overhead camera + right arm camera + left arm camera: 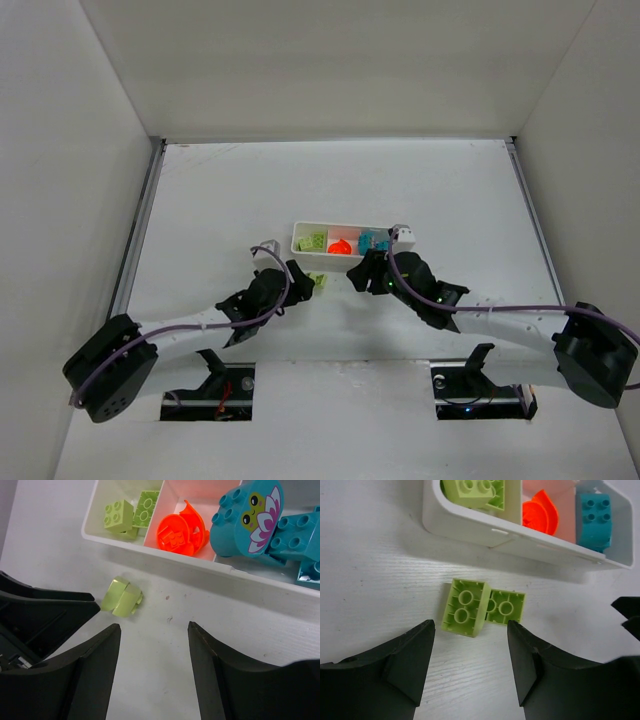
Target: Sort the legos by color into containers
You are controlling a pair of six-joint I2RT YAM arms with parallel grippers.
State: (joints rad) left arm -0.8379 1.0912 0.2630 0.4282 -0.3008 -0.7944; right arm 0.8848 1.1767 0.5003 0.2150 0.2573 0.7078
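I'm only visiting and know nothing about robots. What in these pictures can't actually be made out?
- Top external view: the loose yellow-green plastic bricks are too small to count and sit crowded against the left gripper.
- Left wrist view: the top edge cuts off the far side of the white plastic tray, so its contents show only in part.
- Right wrist view: the cyan-blue plastic bricks run off the right edge, so their number is unclear.

Robotics lab test cell, as shown by the setup: a white table is boxed in on 3 sides by plain white walls, w/ metal rails along its edges. A left arm & right arm are bolted at the near edge, w/ cabling & electronics seen in cut-outs.
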